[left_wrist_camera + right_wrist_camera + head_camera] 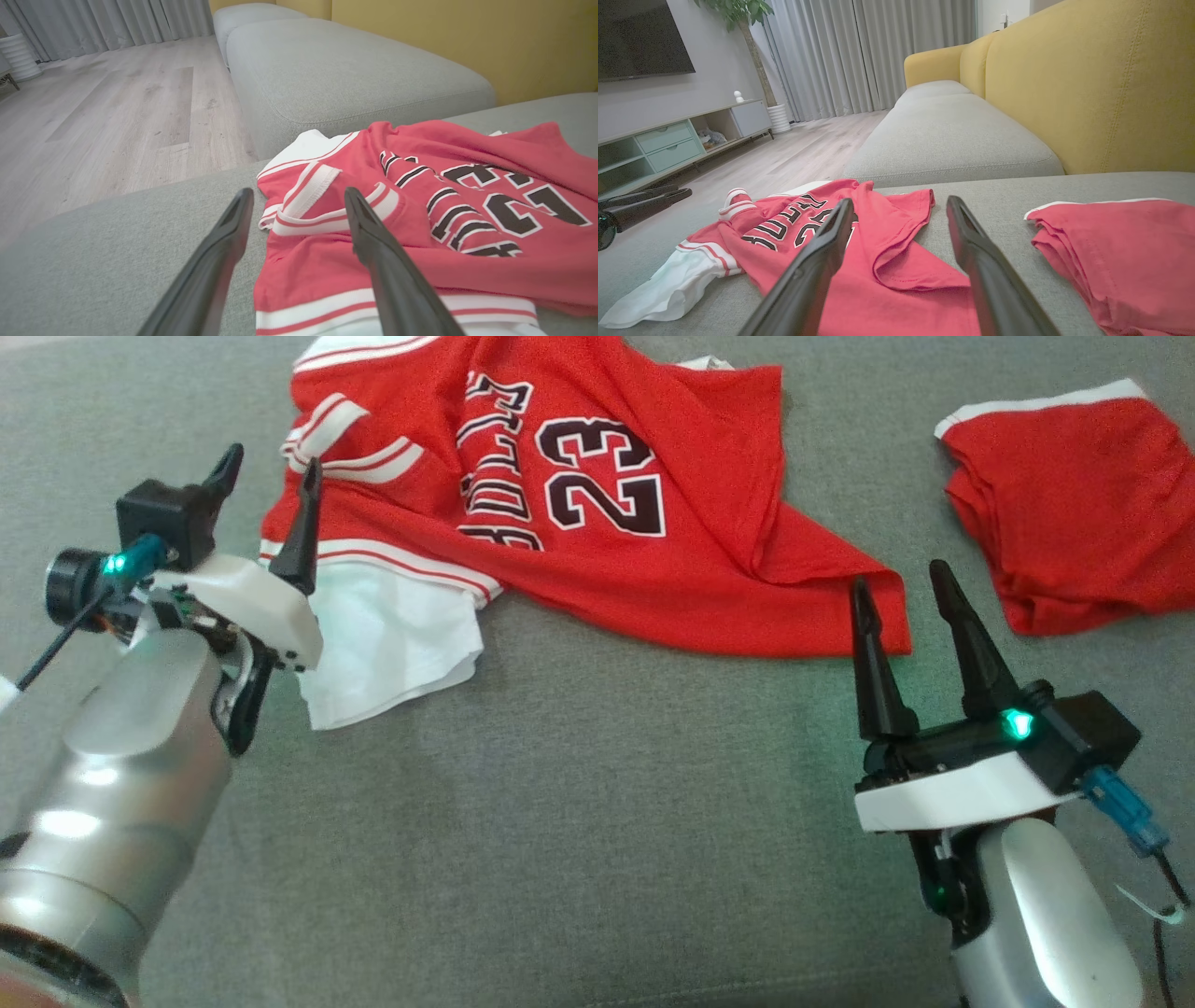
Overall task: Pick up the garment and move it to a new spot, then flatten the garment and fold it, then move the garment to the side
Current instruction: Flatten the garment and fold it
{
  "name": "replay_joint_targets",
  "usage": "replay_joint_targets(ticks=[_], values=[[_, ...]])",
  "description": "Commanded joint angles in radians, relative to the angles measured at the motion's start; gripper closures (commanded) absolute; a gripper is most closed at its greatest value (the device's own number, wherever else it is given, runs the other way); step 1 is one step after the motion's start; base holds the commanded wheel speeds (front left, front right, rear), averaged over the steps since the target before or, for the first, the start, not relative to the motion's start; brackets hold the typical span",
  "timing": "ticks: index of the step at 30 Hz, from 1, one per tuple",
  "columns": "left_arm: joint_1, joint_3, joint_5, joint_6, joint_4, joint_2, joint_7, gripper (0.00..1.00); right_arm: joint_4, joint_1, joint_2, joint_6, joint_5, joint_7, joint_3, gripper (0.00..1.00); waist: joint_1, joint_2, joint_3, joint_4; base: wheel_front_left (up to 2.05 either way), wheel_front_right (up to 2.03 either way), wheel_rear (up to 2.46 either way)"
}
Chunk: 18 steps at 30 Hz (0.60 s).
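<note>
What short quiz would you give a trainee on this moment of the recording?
1. True or false: the jersey lies flat and smooth on the cushion.
2. Which number is printed on the jersey? A) 23 B) 32 C) 45
3. Fill in: the folded cloth lies nearest the ___ end effector.
Key: 1, false: it is rumpled, with one sleeve bunched up. 2, A. 3, the right end effector.
</note>
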Motion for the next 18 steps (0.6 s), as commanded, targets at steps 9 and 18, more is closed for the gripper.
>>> replay_joint_targets(ticks=[9, 18], values=[[0.198, 0.144, -0.011, 0.055, -0.242, -0.001, -0.029, 0.00, -0.017, 0.032, -0.005, 0.007, -0.005, -0.005, -0.008, 0.00, 0.0000, 0.0000, -0.087, 0.075, 0.00, 0.00, 0.00], [0.526, 0.322, 0.056, 0.155, -0.557, -0.042, -0.029, 0.00, 0.003, 0.074, -0.005, 0.007, 0.002, -0.003, -0.007, 0.00, 0.0000, 0.0000, -0.142, 0.102, 0.00, 0.00, 0.00]])
